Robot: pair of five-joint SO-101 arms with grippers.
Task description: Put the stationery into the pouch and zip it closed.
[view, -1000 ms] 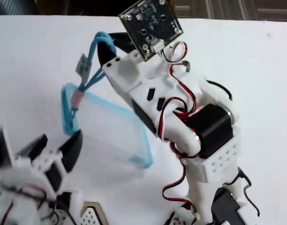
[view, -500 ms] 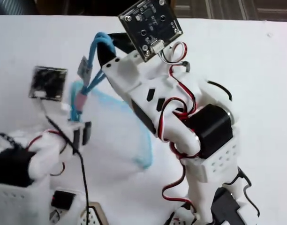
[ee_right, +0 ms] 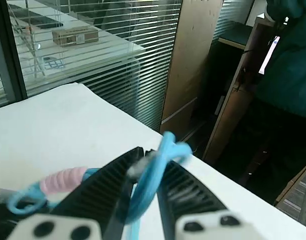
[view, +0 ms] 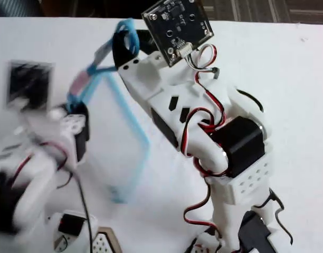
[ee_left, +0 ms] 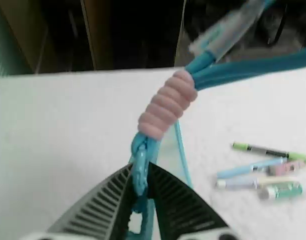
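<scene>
The clear pouch (view: 116, 142) with blue edging (view: 136, 122) hangs tilted between both arms above the white table (view: 288, 79). My right gripper (view: 124, 43) is shut on its blue strap loop (ee_right: 165, 150) at the far end. My left gripper (view: 77, 113) is shut on the pouch's blue zipper end (ee_left: 139, 172), just below the pink ribbed bead (ee_left: 165, 106); the bead (ee_right: 63, 181) also lies beside the right gripper (ee_right: 147, 159). Several pens and markers (ee_left: 263, 172) lie loose on the table beyond the left gripper (ee_left: 139, 167).
The right arm's white body with red and black wires (view: 214, 142) covers the middle of the table. A camera board (view: 177, 23) sticks up at its wrist. The table's far edge (view: 256, 21) meets a dark room behind.
The left arm has swung up to the pouch's corner by the pink bead. The pouch has lifted and turned more upright, and the right gripper with the strap has shifted slightly farther back.
</scene>
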